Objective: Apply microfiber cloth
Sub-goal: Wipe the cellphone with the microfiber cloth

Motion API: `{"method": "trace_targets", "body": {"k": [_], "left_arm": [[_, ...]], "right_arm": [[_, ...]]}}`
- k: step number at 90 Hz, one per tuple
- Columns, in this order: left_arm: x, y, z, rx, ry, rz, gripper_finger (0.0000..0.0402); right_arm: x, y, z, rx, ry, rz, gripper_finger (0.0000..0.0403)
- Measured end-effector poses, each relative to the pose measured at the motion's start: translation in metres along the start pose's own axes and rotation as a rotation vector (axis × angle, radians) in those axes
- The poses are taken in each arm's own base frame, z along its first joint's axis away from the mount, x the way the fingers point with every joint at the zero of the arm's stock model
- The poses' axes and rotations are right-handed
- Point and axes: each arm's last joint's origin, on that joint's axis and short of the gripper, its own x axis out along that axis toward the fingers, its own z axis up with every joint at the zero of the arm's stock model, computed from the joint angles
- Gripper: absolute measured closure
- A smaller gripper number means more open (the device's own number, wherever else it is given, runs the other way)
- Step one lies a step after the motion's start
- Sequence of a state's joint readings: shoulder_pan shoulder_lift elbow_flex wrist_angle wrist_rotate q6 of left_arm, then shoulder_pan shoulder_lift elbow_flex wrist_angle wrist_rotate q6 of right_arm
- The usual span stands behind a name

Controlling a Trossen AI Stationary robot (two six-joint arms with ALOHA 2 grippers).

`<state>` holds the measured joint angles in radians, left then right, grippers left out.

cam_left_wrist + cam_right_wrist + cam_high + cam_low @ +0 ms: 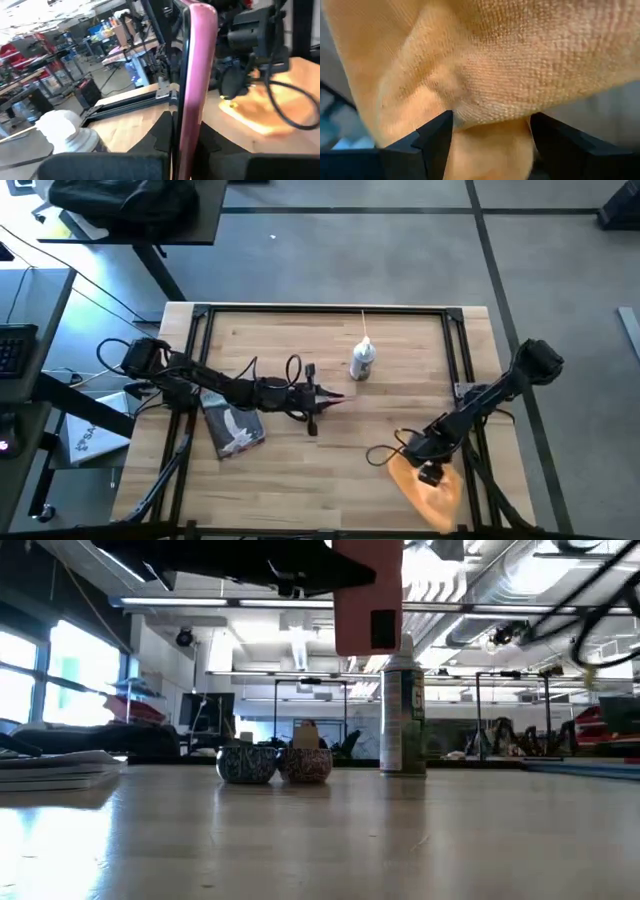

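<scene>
The microfiber cloth (432,492) lay bunched at the lower right of the high view, near the table (300,470) edge. The right gripper (431,473) was down on it, fingers apart around a fold, so I judge the grasp was only starting and the wiping was left. The left gripper (330,400), near the centre, was clenched on a thin pink flat object (192,85). Behind it stood a spray can (363,361). Two small patterned bowls (272,764) showed in the low view; their contents were unclear.
</scene>
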<state>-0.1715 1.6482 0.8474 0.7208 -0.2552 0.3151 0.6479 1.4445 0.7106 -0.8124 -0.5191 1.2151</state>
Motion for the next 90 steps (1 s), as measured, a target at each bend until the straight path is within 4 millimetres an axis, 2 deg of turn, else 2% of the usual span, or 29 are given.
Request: {"method": "trace_targets", "body": {"k": [7, 23, 36, 44, 50, 64, 78, 90], "left_arm": [[0.0, 0.0, 0.0, -0.012, -0.004, -0.013, 0.0394], [0.0, 0.001, 0.001, -0.029, -0.023, -0.019, 0.0394], [0.0, 0.002, 0.008, -0.086, -0.131, -0.132, 0.0394], [0.0, 0.002, 0.012, -0.111, -0.183, -0.166, 0.0394], [-0.003, 0.002, 0.011, -0.128, -0.21, -0.165, 0.0394], [-0.015, 0.003, 0.002, -0.183, -0.304, -0.141, 0.0394], [-0.026, 0.004, -0.006, -0.22, -0.367, -0.13, 0.0394], [-0.028, 0.003, -0.006, -0.214, -0.386, -0.168, 0.0394]], "right_arm": [[-0.018, 0.009, -0.005, -0.028, -0.092, -0.053, 0.0167], [-0.072, 0.025, -0.017, -0.139, -0.438, -0.292, 0.0167], [-0.104, 0.036, -0.017, -0.214, -0.847, -0.439, 0.0167], [-0.11, 0.047, -0.012, -0.294, -1.028, -0.436, 0.0167], [-0.11, 0.054, -0.006, -0.347, -1.1, -0.408, 0.0167], [-0.116, 0.064, 0.01, -0.438, -1.188, -0.358, 0.0167], [-0.131, 0.07, 0.023, -0.534, -1.26, -0.351, 0.0167], [-0.147, 0.072, 0.036, -0.608, -1.334, -0.357, 0.0167]]}}
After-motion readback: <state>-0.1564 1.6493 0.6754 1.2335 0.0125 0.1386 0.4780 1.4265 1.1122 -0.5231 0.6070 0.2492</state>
